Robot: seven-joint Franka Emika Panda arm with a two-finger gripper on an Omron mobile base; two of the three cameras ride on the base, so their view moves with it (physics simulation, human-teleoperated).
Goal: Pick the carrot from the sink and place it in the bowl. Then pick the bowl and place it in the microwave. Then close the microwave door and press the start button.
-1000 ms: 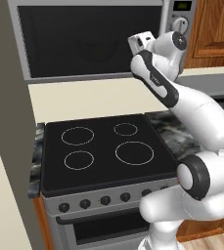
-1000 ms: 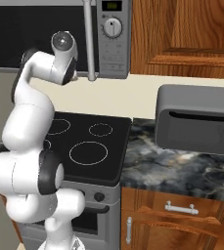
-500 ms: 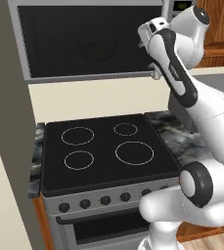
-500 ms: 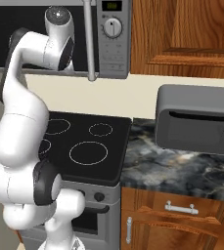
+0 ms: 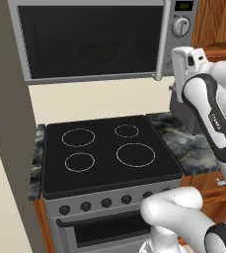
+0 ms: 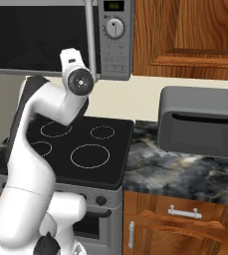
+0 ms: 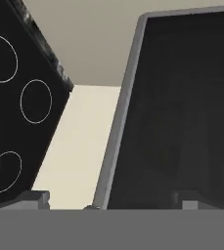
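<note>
Microwave shut, pincer empty beside it

You see the microwave (image 5: 92,42) above the stove (image 5: 104,153), its door (image 7: 182,107) closed; the dark window faintly shows a bowl inside. Your pincer (image 7: 111,197) tips stand wide apart, holding nothing, just off the door's edge.

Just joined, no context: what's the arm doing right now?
The microwave door above the stove is shut, its dark window faintly showing a bowl inside. The gripper is open, holding nothing, and faces the door. The arm is raised beside the control panel; start looks not yet pressed.
</note>
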